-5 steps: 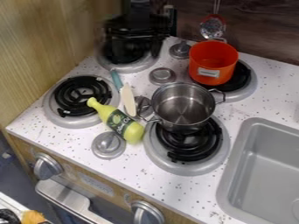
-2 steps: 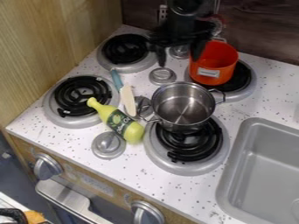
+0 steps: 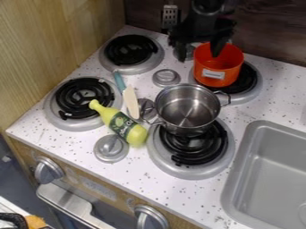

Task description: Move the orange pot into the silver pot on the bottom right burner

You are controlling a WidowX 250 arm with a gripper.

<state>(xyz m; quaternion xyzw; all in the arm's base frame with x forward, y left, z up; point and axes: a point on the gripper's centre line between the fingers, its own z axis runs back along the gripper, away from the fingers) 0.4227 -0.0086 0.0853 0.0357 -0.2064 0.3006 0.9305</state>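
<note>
One orange pot (image 3: 217,79) sits on a burner (image 3: 257,85) at 1 o'clock from the silver pot (image 3: 187,107), which overlaps the 12 o'clock part of the bottom right burner (image 3: 190,172). The pincer (image 3: 197,57) is open; the orange pot lies just beside it, toward 4 o'clock, one finger (image 3: 217,46) overlapping the pot's mouth, the other outside the rim.

Orange pot (image 3: 217,71): bright, pale label on side; upright, on rear right burner (image 3: 247,82), behind silver pot. Silver pot (image 3: 187,108): shiny metal, two loop handles, open-topped, upright; partly over rear of front right burner (image 3: 201,155), inside visible.
</note>
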